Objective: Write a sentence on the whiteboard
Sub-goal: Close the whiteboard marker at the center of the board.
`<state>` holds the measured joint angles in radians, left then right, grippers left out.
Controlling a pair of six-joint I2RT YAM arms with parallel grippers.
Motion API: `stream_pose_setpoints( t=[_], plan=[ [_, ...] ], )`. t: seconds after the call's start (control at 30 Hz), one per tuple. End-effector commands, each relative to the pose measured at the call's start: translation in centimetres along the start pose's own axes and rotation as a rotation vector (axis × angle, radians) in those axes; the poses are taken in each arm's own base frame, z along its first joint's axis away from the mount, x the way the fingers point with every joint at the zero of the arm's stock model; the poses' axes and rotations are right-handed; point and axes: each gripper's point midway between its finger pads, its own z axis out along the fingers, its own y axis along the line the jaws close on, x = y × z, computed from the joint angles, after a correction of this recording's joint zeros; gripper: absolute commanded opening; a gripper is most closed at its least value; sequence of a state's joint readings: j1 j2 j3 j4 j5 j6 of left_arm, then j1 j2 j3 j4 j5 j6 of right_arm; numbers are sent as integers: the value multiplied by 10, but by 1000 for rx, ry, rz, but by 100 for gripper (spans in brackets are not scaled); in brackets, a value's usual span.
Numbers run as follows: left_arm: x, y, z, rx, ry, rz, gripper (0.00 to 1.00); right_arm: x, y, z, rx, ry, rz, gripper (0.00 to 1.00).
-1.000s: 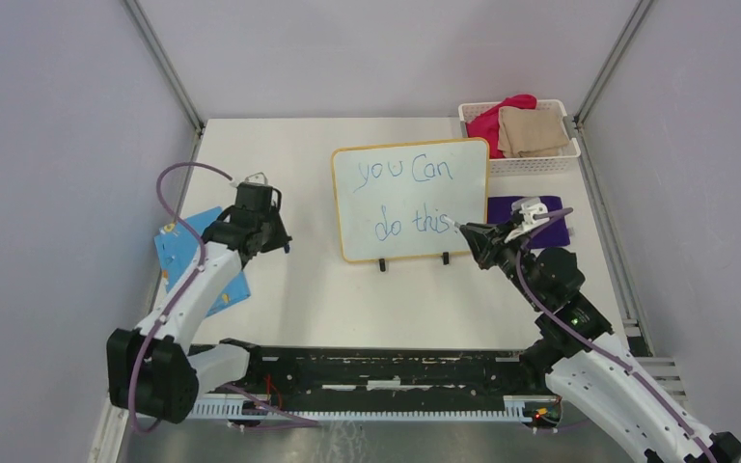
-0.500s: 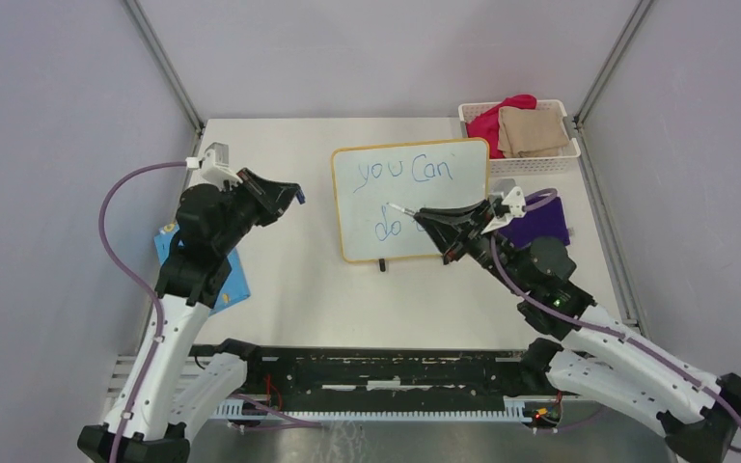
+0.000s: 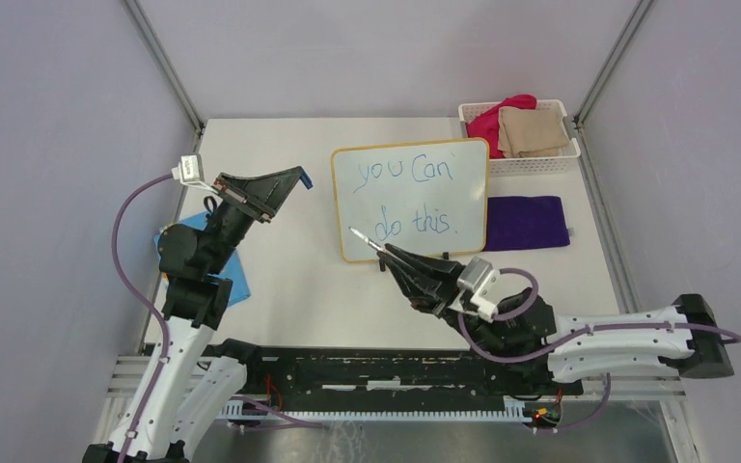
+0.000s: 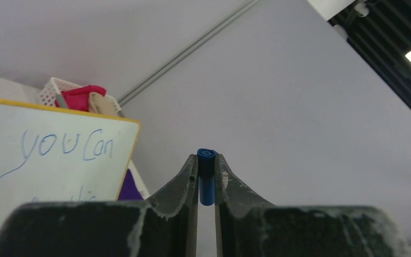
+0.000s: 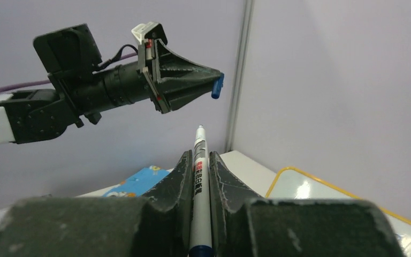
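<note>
Left claw (image 3: 300,177) tight on small blue plastic cap (image 4: 206,179); right claw (image 3: 384,251) tight on white marker pen (image 5: 198,179), yellow-rimmed whiteboard (image 3: 410,200) just beside it.

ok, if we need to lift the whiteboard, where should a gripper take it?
Probably take the whiteboard by its top rim, near the middle, coming down from above with jaws across its thickness. It stands tilted back, so that thin edge is free; the bottom sits on the table and the face looks too wide to span.
</note>
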<state>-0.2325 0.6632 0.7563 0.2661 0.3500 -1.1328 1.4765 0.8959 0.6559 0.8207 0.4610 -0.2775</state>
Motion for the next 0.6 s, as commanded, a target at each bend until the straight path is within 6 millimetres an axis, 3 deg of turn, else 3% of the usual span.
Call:
stream_pose_setpoints(
  t=[0.0, 0.17, 0.57],
  plan=[
    [-15, -62, -9, 232, -48, -103, 2, -28, -22, -5, 189, -102, -182, 0],
    [-15, -78, -17, 282, -45, -160, 2, -24, -12, 2, 189, -129, -222, 0],
    [-13, -97, -35, 322, -56, -229, 2, -40, 15, 16, 165, -293, -208, 0]
  ],
)
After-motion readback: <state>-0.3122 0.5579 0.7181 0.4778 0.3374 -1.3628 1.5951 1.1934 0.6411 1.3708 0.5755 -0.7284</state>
